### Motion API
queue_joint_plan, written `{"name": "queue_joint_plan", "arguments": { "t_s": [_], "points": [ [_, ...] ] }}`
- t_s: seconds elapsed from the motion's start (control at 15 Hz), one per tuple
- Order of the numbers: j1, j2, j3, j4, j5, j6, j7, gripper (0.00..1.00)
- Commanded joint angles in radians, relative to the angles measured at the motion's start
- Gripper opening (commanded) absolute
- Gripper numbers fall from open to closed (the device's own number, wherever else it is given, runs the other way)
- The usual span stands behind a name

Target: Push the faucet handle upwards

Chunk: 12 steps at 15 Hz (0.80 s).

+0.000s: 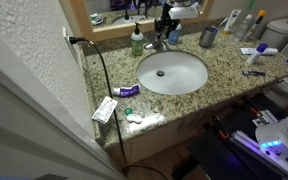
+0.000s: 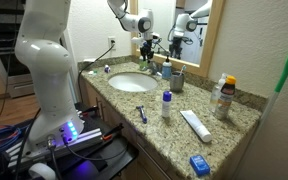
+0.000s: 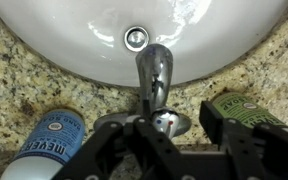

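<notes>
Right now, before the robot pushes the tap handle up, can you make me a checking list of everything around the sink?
Surface: speckled granite counter with an oval white sink set in it.
Job's things: faucet handle, chrome, behind the sink; whether anything touches it cannot be told.
Clutter: green soap bottle and blue bottle flank the faucet; grey cup; white tube; other small bottles.
Grippers: gripper open, one finger on each side of the faucet.
Cables: black cable runs from the wall over the counter's edge.
Surroundings: mirror behind the counter.
</notes>
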Motion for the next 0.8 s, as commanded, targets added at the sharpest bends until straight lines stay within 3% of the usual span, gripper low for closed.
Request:
{"name": "queue_joint_plan", "arguments": {
  "t_s": [0.0, 0.2, 0.27, 0.73],
  "points": [
    [0.022, -0.001, -0.028, -0.002, -0.019, 0.016, 0.038, 0.25],
    [0.031, -0.001, -0.043, -0.004, -0.035, 0.027, 0.077, 0.04],
    [0.032, 0.000, -0.042, -0.005, -0.031, 0.036, 0.081, 0.07],
    [0.020, 0.005, -0.022, -0.040, 0.041, 0.241, 0.071, 0.07]
  ]
}}
